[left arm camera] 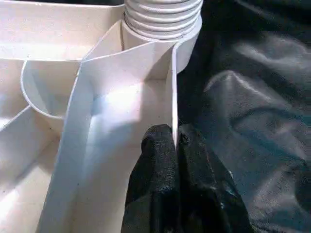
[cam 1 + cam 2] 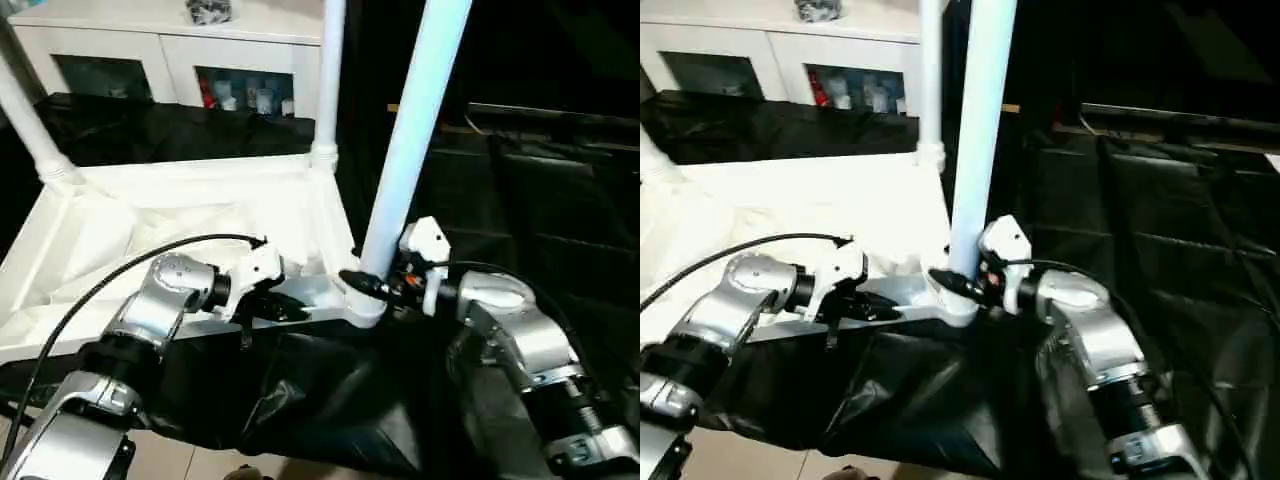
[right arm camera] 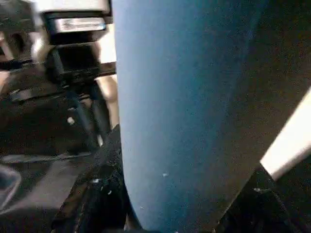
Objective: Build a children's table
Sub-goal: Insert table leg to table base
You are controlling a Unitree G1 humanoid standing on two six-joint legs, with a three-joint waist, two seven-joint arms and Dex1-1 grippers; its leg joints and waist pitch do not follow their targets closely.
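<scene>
Seating the near-corner leg (image 2: 415, 130): our right gripper (image 2: 372, 287) clasps its base, the left gripper (image 1: 175, 145) pinches the upturned tabletop's (image 2: 180, 215) rim (on the black-draped worktop). Next, we'd twist it home.

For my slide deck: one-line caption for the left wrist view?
Left tool pinches the upturned tabletop's thin rim wall beside a corner socket holding a threaded leg.
</scene>
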